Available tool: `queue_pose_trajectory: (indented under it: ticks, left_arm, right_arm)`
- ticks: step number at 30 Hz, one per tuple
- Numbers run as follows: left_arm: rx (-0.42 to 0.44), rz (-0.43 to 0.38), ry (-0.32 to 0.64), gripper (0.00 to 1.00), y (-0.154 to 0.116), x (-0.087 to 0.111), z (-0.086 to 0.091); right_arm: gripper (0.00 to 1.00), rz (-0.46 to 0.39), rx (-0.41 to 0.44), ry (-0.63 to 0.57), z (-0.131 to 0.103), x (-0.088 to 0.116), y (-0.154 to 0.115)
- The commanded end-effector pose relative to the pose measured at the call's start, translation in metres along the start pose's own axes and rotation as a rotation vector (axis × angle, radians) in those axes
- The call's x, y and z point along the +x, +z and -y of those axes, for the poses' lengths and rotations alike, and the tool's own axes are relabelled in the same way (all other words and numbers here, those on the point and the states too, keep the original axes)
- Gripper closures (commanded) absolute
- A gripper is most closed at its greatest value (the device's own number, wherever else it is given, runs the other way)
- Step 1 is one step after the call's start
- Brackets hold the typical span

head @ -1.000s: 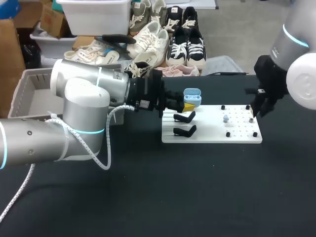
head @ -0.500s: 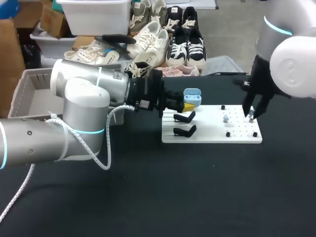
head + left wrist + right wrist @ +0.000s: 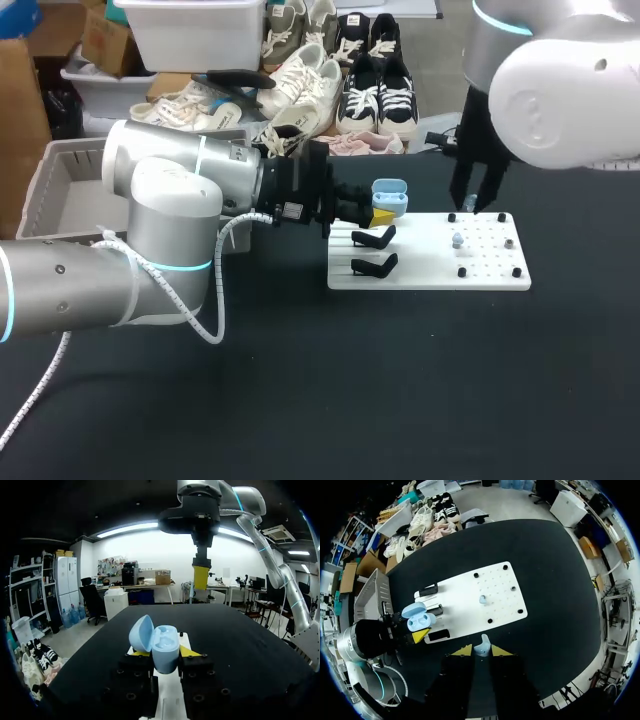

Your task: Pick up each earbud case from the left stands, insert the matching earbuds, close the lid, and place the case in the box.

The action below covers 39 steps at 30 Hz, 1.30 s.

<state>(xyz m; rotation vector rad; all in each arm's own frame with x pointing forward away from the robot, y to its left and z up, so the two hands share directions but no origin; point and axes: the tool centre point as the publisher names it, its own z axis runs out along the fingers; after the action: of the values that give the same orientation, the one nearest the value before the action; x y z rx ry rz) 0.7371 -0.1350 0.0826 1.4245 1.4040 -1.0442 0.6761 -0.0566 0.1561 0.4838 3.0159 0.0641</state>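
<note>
With the left gripper (image 3: 372,215) pinching the open case (image 3: 161,644) beside the stands (image 3: 375,250) and the right gripper (image 3: 481,651) clamped on 1 earbud (image 3: 482,647) near the board (image 3: 490,272), I'd align it over its matching socket, then press gently.

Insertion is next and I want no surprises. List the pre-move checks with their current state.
1. Grip of left gripper on earbud case: ok.
2. Case lid open: ok.
3. Grip of right gripper on earbud: ok.
4. Right gripper lined up over the case: not ok, it hangs apart from it, near the white board.
5. Case sockets free: ok.
6. The second earbud stands on the board: ok.
</note>
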Motion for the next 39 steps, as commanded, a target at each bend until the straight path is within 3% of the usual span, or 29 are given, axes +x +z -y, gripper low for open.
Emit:
queue_pose_trajectory:
  ticks: [1, 12, 23, 39]
  left_arm:
    - [-0.001, 0.002, 0.001, 1.00, 0.000, 0.001, 0.000]
    - [-0.001, 0.002, 0.001, 1.00, 0.000, 0.001, 0.000]
    - [-0.001, 0.002, 0.001, 1.00, 0.000, 0.001, 0.000]
    - [-0.001, 0.002, 0.001, 1.00, 0.000, 0.001, 0.000]
  right_arm:
    - [1.00, -0.020, 0.081, 0.025, -0.017, -0.008, -0.004]
    - [1.00, -0.014, 0.071, 0.075, -0.041, -0.023, -0.006]
    - [1.00, -0.016, 0.049, -0.011, -0.072, -0.023, 0.003]
    - [1.00, -0.031, 0.056, -0.058, -0.094, -0.021, 0.013]
